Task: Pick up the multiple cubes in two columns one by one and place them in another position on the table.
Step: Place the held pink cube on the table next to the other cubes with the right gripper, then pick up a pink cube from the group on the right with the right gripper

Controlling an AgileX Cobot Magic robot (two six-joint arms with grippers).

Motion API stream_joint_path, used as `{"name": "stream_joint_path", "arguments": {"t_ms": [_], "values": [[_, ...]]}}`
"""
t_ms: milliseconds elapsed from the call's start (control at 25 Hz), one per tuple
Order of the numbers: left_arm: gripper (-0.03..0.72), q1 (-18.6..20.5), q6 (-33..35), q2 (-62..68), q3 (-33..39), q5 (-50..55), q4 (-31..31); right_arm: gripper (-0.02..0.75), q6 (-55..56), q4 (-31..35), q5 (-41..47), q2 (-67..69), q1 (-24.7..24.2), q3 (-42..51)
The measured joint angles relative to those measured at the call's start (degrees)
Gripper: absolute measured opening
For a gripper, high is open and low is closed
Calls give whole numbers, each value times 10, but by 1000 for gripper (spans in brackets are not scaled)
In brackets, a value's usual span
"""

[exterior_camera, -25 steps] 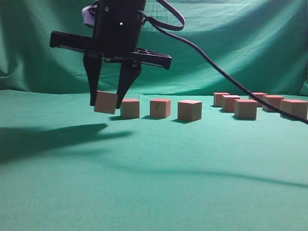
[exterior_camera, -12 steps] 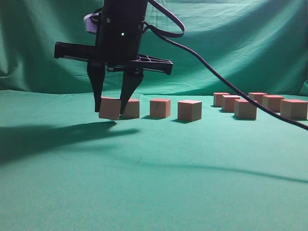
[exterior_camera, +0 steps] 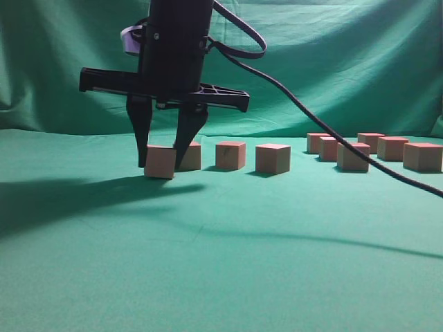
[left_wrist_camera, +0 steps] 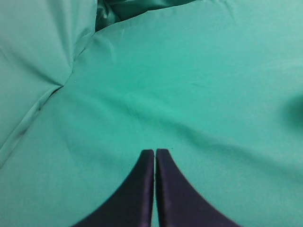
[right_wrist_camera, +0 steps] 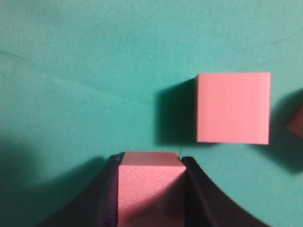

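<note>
R claw [exterior_camera: 163, 160] clamps cube [exterior_camera: 160, 162] on table [exterior_camera: 221, 263].

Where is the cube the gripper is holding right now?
In the exterior view, the held cube sits left of centre on the table, between the right gripper's fingers, beside the row's leftmost cube.

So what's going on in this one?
The right hand is clamped on one cube, whose bottom is at the green table at the left end of a row of cubes, next to another cube. The right wrist view shows the cube squeezed between both fingers. A second group of cubes sits farther right. The left hand is shut on nothing, over bare cloth.
</note>
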Motion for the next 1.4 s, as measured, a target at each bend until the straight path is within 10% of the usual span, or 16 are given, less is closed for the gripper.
{"name": "stream_joint_path", "arguments": {"t_ms": [160,400,880,1400], "values": [[0,0,0,0,0,0,0,257,-8,3,0,0,0,0],[0,0,0,0,0,0,0,530,-30,15,35,1,0,-21],[0,0,0,0,0,0,0,545,-145,-6,195,-38,0,-216],[0,0,0,0,0,0,0,545,-150,-131,202,-313,-69,-29]]}}
